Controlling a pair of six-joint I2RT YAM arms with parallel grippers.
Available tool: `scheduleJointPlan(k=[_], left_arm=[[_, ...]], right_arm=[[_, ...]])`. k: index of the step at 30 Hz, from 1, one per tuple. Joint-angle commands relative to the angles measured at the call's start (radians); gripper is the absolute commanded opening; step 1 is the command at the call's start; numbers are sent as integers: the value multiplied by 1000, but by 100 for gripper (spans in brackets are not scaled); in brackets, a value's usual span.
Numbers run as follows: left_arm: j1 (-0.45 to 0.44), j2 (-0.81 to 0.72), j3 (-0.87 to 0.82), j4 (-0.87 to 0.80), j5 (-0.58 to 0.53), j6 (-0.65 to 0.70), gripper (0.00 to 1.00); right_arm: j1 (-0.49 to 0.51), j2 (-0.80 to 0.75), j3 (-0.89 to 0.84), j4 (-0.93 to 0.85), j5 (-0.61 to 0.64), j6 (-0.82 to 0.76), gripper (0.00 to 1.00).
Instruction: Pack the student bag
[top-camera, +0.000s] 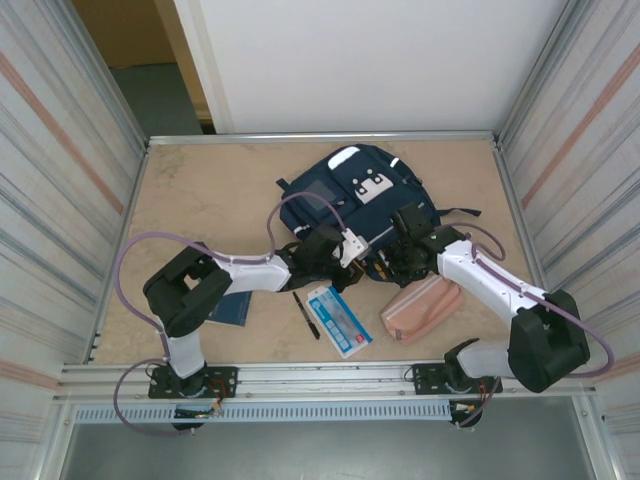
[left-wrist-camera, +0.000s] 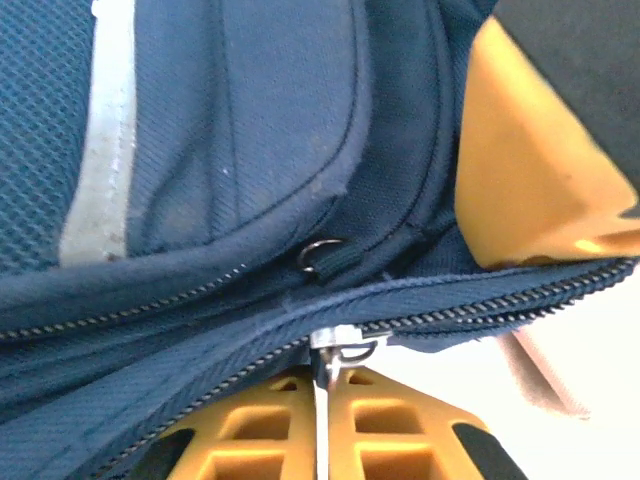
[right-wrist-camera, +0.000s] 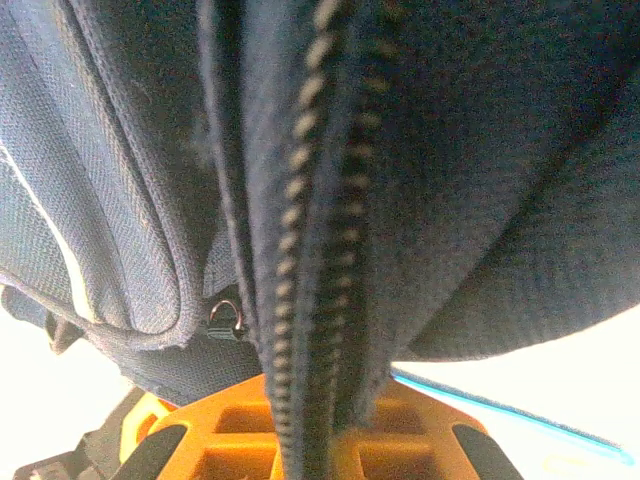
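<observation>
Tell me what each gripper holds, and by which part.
The left gripper pinches the small metal zipper pull of the large navy blue fabric backpack. The right gripper clamps the same backpack's fabric edge along its zipper teeth.

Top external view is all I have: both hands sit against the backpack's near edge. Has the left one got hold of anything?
Observer: Yes. The left hand is shut on the metal zipper pull of the student bag.
Operator: And the other one?
Observer: The right hand is shut on the bag's fabric, with a row of zipper teeth running between its fingers.
Operator: Anything else near the pull?
Observer: A small metal ring sits just above it on the neighbouring seam.
</observation>
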Motion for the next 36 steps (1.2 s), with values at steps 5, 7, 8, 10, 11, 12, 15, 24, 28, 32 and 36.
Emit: scheduleJointPlan(k=[5, 7, 8, 10, 11, 12, 15, 24, 28, 32, 36], left_arm=[[9, -67, -52, 112, -47, 25, 0], [21, -83, -75, 110, -55, 23, 0], [30, -93, -87, 108, -60, 23, 0], [49, -116, -109, 97, -77, 16, 0], [63, -128, -119, 91, -83, 12, 0], [75, -138, -128, 87, -89, 6, 0], [127, -157, -144, 70, -80, -18, 0], [104, -155, -175, 231, 286, -44, 48], [27, -139, -145, 190, 188, -15, 49], [6, -112, -115, 187, 86, -7, 49], [-29, -95, -89, 179, -72, 60, 50]], right_arm=[[-56, -49, 1, -64, -43, -50, 0], [-79, -61, -6, -72, -38, -67, 0], [-93, -67, -11, -76, -38, -75, 0], [-117, -76, -13, -82, -45, -90, 0], [-131, -80, -12, -92, -47, -98, 0], [-143, -86, -11, -99, -48, -106, 0], [-166, -104, -13, -107, -46, -123, 0], [-170, -99, 6, -99, -106, -153, 0], [-168, -107, 18, -101, -121, -162, 0], [-159, -111, 23, -94, -136, -158, 0], [-135, -121, 26, -95, -133, -151, 0]])
